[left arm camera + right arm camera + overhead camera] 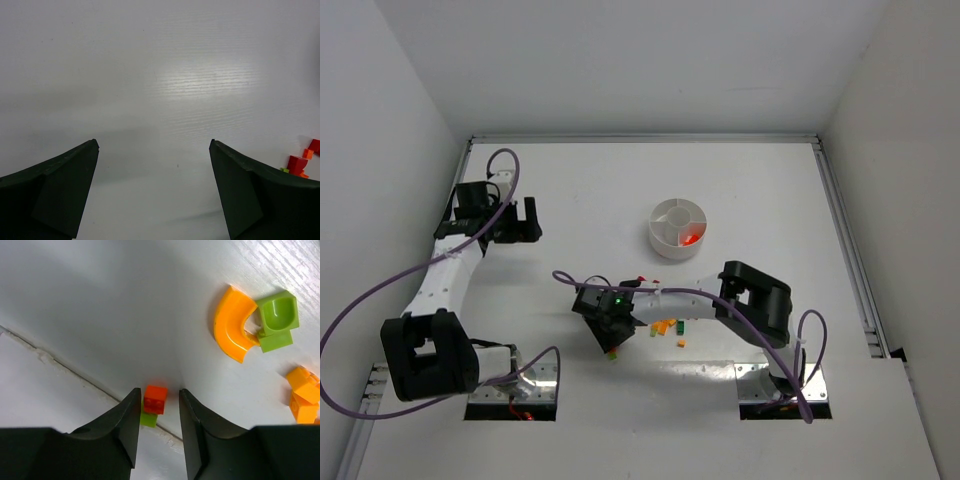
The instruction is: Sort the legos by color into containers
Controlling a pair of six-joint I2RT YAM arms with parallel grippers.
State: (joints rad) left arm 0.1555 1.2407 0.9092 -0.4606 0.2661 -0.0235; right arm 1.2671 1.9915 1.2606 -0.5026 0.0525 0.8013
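In the right wrist view a small red lego (155,399) sits on a green lego (148,419) on the white table, between the fingers of my right gripper (159,392). The jaws stand narrowly apart, with a gap showing beside the red brick. From above, that gripper (612,350) points down left of a scatter of orange and green legos (665,326). The round white dish of containers (680,228) holds red pieces (692,238) in one wedge. My left gripper (525,220) hovers wide open at the far left, with nothing between its fingers (70,170).
An orange curved piece (231,324), a green piece (276,313) and orange bricks (302,392) lie to the right of my right gripper. A table seam (50,360) runs under the jaws. Red legos (297,163) show at the left wrist view's right edge.
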